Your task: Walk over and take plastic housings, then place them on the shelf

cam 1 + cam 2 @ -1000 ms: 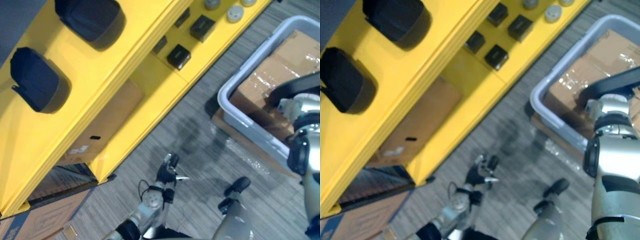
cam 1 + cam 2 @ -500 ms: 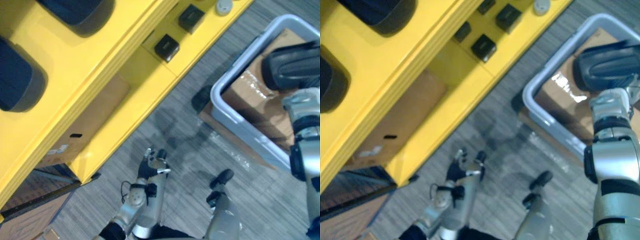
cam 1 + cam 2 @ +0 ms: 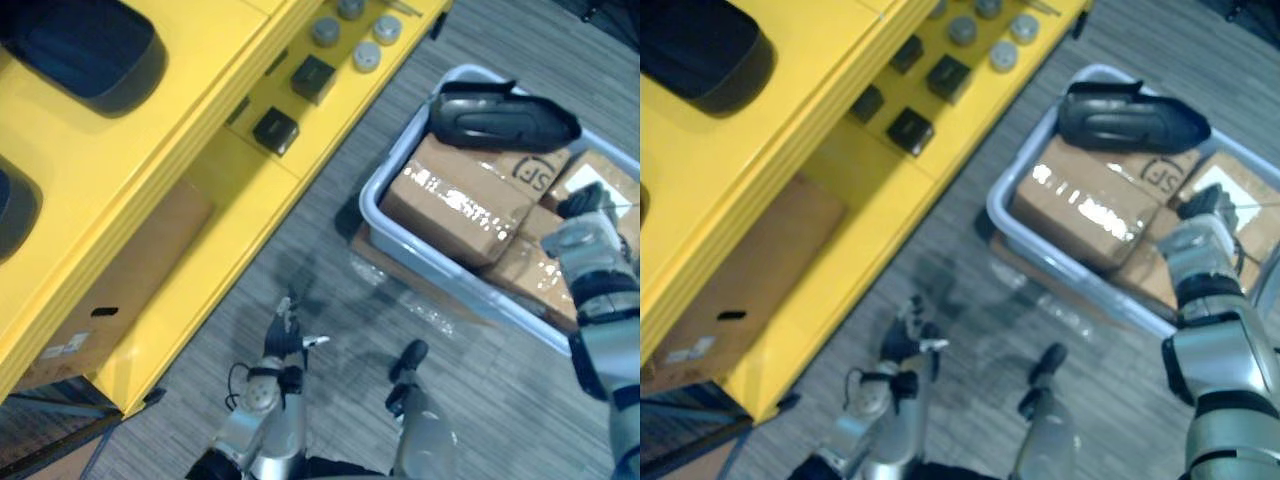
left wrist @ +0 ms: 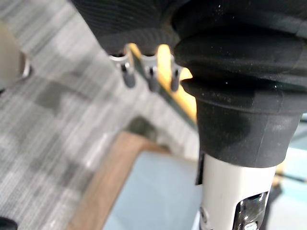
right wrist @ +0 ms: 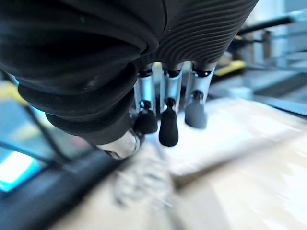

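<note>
Fingers (image 4: 152, 72) of left hand (image 3: 277, 338), low and left of centre: straight, loose, nothing held. Yellow shelf (image 3: 200, 110) noted upper left. Plastic housing (image 3: 500, 115) is seen upper right, laid on cardboard boxes (image 3: 455, 200) in grey tote (image 3: 375, 195). Long axis runs across frame, tapered end pointing right. Judged light, stiff, smooth; best taken across mid-body. Right hand (image 3: 588, 225), right edge: fingers (image 5: 167, 127) loose, empty.

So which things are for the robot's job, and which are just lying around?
For the job:
dark plastic housing in the grey bin
yellow shelf
black housings already on it

Just lying about:
cardboard boxes in the bin
small black blocks
grey round pieces
</note>
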Robot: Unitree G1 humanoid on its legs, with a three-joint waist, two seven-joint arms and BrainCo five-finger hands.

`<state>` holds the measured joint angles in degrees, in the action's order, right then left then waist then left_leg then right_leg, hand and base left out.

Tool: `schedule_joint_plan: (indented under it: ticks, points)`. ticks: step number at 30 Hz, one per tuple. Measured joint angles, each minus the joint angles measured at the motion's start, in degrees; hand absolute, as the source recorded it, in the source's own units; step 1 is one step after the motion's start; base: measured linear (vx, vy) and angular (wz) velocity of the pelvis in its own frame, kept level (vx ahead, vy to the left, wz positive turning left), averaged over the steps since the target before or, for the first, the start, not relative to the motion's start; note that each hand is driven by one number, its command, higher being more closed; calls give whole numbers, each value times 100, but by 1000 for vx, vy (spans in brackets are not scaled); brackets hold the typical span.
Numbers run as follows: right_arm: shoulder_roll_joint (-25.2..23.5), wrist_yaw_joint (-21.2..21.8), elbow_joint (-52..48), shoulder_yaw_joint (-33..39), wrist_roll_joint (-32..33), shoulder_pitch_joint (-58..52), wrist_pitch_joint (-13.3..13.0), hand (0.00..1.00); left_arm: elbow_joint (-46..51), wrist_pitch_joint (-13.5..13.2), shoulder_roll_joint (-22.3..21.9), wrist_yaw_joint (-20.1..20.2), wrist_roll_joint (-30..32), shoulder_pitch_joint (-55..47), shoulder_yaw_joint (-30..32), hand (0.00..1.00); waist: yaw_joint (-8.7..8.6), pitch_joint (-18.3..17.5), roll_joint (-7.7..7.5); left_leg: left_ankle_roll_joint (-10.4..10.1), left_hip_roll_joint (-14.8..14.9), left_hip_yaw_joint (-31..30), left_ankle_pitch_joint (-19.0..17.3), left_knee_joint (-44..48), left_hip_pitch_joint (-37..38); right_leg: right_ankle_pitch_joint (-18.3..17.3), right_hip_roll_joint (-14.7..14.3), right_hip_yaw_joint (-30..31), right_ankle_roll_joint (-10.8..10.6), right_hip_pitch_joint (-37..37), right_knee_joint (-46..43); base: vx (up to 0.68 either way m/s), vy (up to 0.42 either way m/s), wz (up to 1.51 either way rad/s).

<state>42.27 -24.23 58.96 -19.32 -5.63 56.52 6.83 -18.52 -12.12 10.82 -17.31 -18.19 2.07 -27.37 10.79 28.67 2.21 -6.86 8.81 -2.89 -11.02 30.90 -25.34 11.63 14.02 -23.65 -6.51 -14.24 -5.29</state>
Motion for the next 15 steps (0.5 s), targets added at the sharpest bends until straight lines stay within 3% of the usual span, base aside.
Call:
schedule_joint_plan:
  ticks: [2, 5, 10, 15]
  points:
    - [0, -362, -189, -10, -88, 29, -434, 0, -2, -2, 0, 9, -2, 4, 0, 0, 24, 1, -24, -24, 6, 7, 40, -83, 50, 37, -7, 4, -10, 11, 3, 22, 38, 0]
    - [-1, -699, -231, -230, -77, 174, -852, 0, -75, -21, -7, 27, -74, 11, -18, 0, 73, 0, -24, -33, 4, 5, 62, -140, 63, 38, -5, -10, -10, 11, 8, 17, 53, 2]
    - [-70, -798, -24, -423, 214, 667, -881, 0, -351, -66, -12, 93, -120, 67, -64, 0, 138, -3, -19, -56, -65, -134, 219, -341, 30, 27, 31, -180, 5, 15, 30, 1, 41, 16]
    - [-170, -392, 615, -517, 524, 1004, -668, 0, -532, -154, -59, 229, -153, 93, -274, 0, 373, -185, 94, -58, -171, -333, 353, -474, -81, 4, 94, -435, 28, 18, 29, -16, 39, 22]
